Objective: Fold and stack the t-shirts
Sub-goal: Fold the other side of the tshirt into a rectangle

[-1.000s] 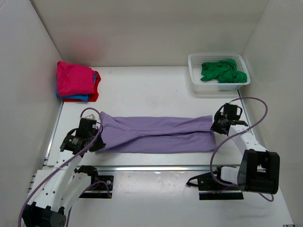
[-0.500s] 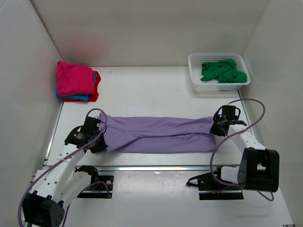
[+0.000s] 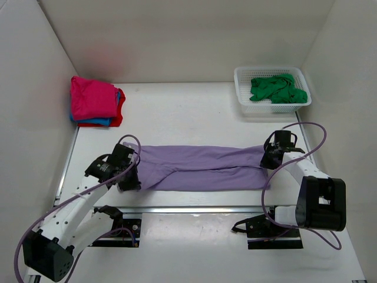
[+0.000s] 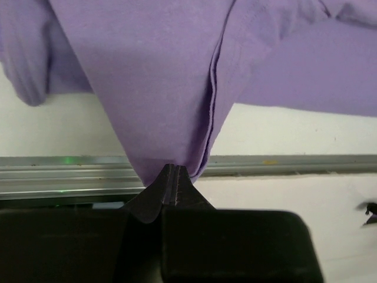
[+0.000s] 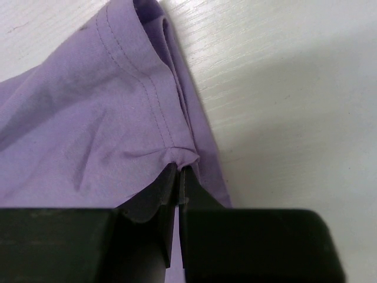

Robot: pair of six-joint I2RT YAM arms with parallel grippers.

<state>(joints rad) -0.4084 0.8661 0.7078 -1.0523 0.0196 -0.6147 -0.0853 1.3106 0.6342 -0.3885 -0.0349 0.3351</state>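
A lilac purple t-shirt lies folded lengthwise as a long band across the table. My left gripper is shut on its left end, and the cloth hangs up out of the closed tips. At the band's right end my right gripper is shut on the hem, pinched at the tips. A folded stack with a magenta pink t-shirt on top of blue and red ones sits at the back left. A crumpled green t-shirt lies in the basket.
The white lattice basket stands at the back right. White walls close in the table on three sides. A metal rail runs along the near edge in front of the arm bases.
My left gripper has carried the shirt's left end to the right, shortening the band. The right gripper has stayed nearly in place with its end.
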